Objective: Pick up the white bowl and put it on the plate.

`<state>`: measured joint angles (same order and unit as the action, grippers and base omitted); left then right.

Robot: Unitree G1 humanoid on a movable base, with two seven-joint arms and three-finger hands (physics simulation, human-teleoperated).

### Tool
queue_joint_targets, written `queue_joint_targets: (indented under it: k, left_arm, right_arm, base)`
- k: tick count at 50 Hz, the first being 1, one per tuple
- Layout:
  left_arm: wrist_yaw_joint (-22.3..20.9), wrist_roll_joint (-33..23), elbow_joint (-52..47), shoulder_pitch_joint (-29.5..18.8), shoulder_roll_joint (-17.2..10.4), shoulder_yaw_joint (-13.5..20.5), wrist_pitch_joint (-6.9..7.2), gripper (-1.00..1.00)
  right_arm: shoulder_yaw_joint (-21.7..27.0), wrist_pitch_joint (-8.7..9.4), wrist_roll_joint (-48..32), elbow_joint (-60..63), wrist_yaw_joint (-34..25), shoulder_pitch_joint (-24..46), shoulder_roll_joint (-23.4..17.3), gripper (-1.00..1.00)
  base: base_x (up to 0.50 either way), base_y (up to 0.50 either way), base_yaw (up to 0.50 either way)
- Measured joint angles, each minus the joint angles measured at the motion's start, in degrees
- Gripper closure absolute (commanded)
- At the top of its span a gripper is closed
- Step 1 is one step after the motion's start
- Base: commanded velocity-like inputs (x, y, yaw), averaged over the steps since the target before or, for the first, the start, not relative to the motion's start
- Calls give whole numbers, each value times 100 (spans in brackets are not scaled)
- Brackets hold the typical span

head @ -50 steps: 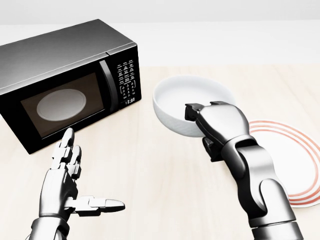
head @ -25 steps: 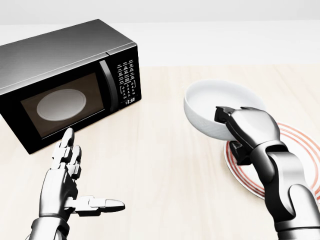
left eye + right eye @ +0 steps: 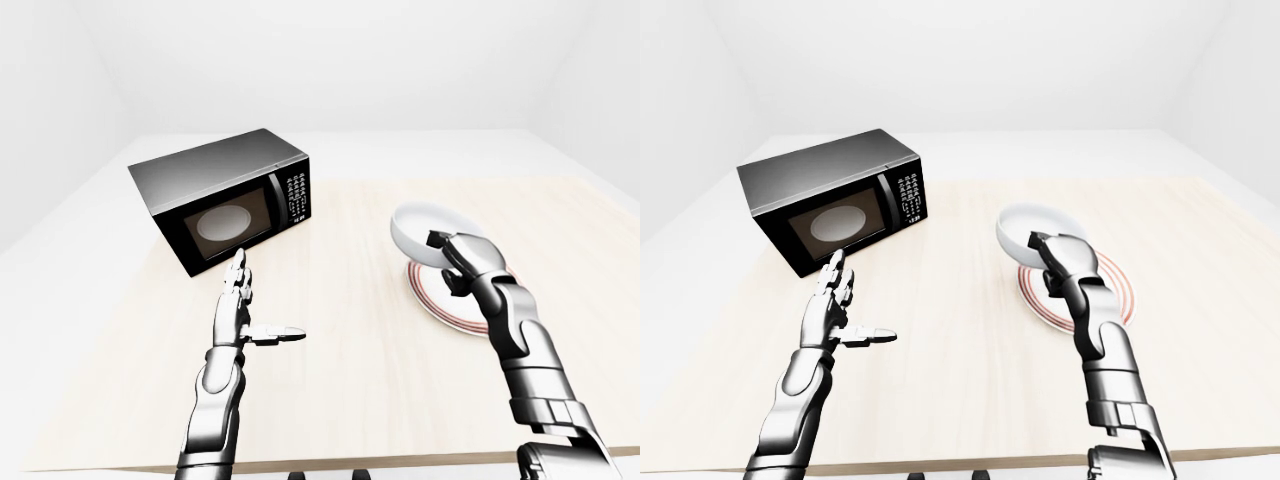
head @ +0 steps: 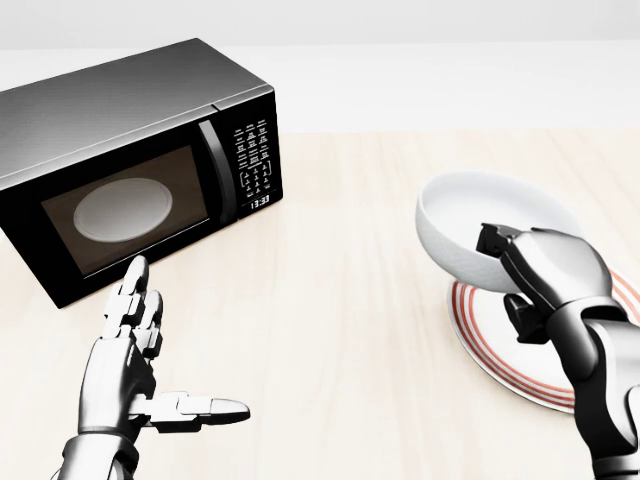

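The white bowl [image 4: 478, 232] hangs tilted in the air over the left part of the red-ringed plate [image 4: 500, 355], at the right of the head view. My right hand [image 4: 500, 252] is shut on the bowl's near rim, fingers hooked over the edge. The plate lies flat on the wooden table, partly hidden behind that hand and forearm. My left hand [image 4: 150, 360] hovers open at the lower left, fingers spread and thumb pointing right, holding nothing.
A black microwave [image 4: 130, 160] with its door shut stands at the upper left of the table [image 4: 340, 320]. The table's near edge [image 3: 330, 462] shows at the bottom of the left-eye view, and white floor and walls surround it.
My right hand has carried the bowl rightward, from beside the microwave to above the plate's left part. The left hand and the microwave have stayed still.
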<state>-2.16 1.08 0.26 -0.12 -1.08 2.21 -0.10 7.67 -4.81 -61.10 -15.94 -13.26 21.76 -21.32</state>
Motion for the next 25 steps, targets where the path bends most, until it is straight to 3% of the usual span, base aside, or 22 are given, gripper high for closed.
queue_joint_targets:
  k: [25]
  left_arm:
    - [0,0,0,0,0,0,0,-100]
  right_arm:
    - [247,-18,197,-289,147,-143,-336,100]
  base:
    - [0,0,0]
